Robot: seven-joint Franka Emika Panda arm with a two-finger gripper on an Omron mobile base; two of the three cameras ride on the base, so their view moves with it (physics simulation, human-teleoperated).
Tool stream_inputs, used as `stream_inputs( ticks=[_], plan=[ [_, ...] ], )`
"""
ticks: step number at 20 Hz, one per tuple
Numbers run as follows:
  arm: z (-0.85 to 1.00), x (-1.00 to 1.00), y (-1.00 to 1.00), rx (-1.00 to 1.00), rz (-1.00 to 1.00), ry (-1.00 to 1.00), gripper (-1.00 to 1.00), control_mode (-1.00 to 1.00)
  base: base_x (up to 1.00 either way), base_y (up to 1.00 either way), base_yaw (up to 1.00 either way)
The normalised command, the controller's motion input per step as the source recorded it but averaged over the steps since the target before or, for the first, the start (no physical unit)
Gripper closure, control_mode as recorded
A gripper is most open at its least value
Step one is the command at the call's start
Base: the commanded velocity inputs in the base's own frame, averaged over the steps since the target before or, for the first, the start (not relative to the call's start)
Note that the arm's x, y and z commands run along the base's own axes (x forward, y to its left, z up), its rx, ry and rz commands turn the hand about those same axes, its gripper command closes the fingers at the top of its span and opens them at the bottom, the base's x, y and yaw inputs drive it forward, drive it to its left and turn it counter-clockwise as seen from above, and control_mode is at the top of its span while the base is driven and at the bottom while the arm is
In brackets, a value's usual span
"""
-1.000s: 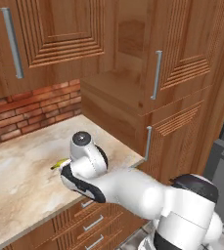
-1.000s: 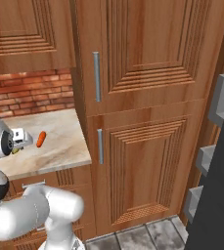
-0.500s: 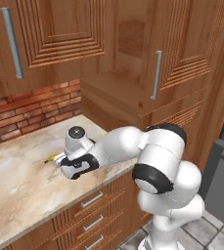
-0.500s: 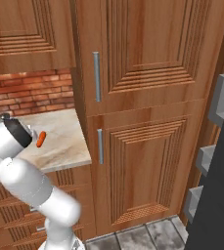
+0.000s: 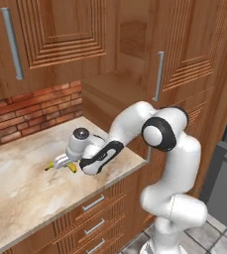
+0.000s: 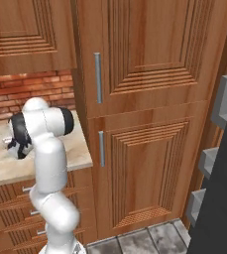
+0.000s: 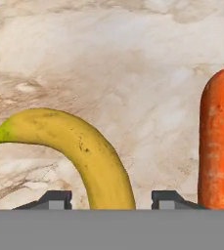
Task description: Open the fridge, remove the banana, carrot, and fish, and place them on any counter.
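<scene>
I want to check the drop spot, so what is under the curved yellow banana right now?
The curved yellow banana lies on the beige marbled stone counter, between the parted gripper tips, with the orange carrot beside it. Its lower end is hidden by the grey gripper body.

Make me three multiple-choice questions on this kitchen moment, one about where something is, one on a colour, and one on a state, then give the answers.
1. Where does the banana lie?
A. On the counter
B. In a drawer
C. On the floor

2. What colour is the carrot beside the banana?
A. Green
B. Orange-red
C. White

3. How do the jaws of the gripper stand around the banana?
A. Clamped on the carrot
B. Apart, one tip on each side of the banana
C. Pinched shut above it

Answers: 1 A, the hand view shows it resting on beige marbled stone. 2 B, its stubby body reads orange-red in the hand view. 3 B, the two dark fingertips sit either side of the banana with gaps to it.
</scene>
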Motion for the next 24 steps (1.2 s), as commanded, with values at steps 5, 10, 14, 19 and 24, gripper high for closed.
stream_inputs(
  ticks=[5, 10, 14, 19, 24],
  plan=[
    [0.18, -0.42, 0.0, 0.0, -0.03, -0.21, -1.0, -1.0, 0.0, 0.0, 0.0],
    [0.78, -0.73, 0.0, 0.0, -0.04, -0.33, -1.0, -1.0, 0.0, 0.0, 0.0],
    [1.0, -0.38, 0.0, 0.06, -0.07, -0.28, -1.0, -1.0, 0.0, 0.0, 0.0],
    [1.0, -0.29, -0.08, 0.1, -0.05, -0.19, -1.0, -1.0, 0.0, 0.0, 0.0],
    [1.0, -0.32, -0.15, 0.04, -0.02, -0.03, -1.0, -1.0, 0.0, 0.0, 0.0]
  ],
)
